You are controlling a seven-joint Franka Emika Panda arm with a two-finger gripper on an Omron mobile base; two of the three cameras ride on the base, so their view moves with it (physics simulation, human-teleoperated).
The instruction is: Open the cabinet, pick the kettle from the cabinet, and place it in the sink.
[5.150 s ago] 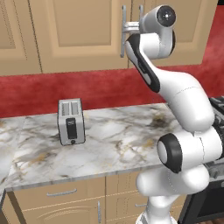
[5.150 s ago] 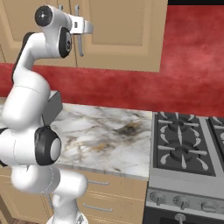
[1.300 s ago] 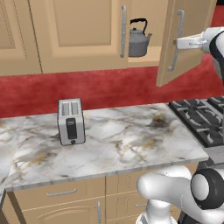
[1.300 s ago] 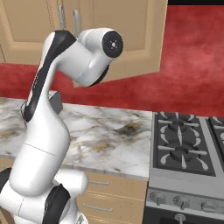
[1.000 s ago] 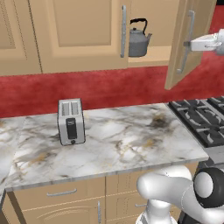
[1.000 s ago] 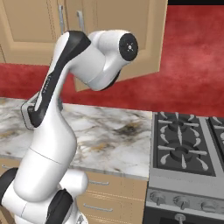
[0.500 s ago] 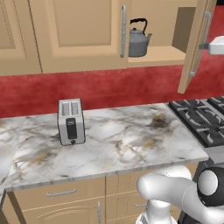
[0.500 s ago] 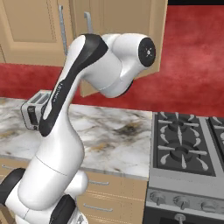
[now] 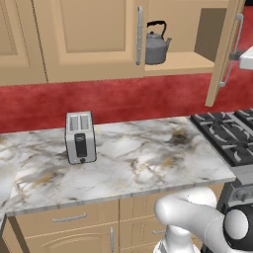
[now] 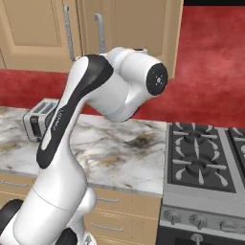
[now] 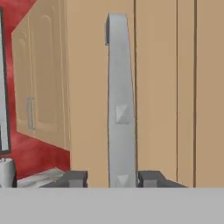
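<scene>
Left base view: at the far left of the white-and-brown marble counter point(image 9: 133, 163) stands a boxy silver two-slot toaster point(image 9: 79, 137), upright and well apart from everything else on the stone. Above it hangs the tan wooden wall cabinet point(image 9: 84, 39) with raised-panel doors and long vertical silver bar handles; its left door is closed, its right door point(image 9: 225, 49) stands swung out wide, edge-on to the camera. In the opened compartment the small squat grey metal kettle point(image 9: 156, 45) with its black arched handle sits upright on the shelf, toward the shelf's left side, partly hidden behind the closed door's right edge. Farther right, below the open door, the black grated stove point(image 9: 227, 138) meets the counter's end. In the hand view, the two-finger gripper point(image 11: 112, 178) has its dark fingertips point(image 11: 74, 178) set on either side of the open door's silver bar handle point(image 11: 119, 100), open around it, with a clear gap between the left fingertip and the handle, so they do not grip it. In the right base view the white arm point(image 10: 95, 100) arches across in front of the cabinet.
</scene>
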